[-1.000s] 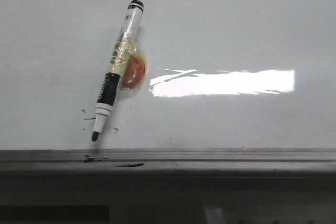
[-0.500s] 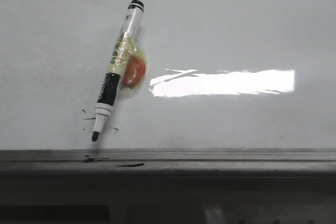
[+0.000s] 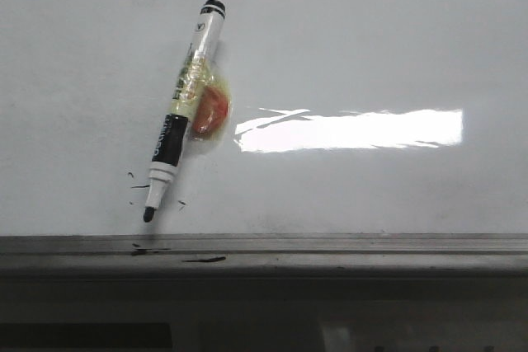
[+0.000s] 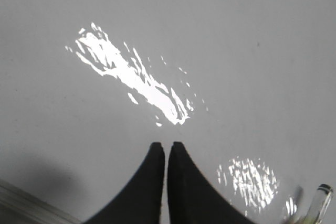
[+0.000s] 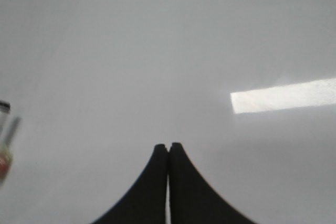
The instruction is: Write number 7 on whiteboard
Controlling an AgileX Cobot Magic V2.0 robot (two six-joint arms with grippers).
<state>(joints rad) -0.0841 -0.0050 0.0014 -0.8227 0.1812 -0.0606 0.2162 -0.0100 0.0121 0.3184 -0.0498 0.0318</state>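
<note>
Black marker (image 3: 182, 113) whole – front view only

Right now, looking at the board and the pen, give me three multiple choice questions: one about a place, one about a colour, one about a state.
1. Where does the marker lie on the whiteboard?
A. left of the bright reflection
B. right of it
C. on the ledge

2. What colour is the blob beside the marker's barrel?
A. blue
B. orange-red
C. green

3. How do the fingers of both grippers stand?
A. wide open
B. closed on the marker
C. closed on nothing

Answers:
1 A, the front view shows the marker left of the reflection, tip down, above the ledge.
2 B, the blob is orange-red under clear wrapping.
3 C, the left gripper and right gripper each show tips together with nothing between.
</note>
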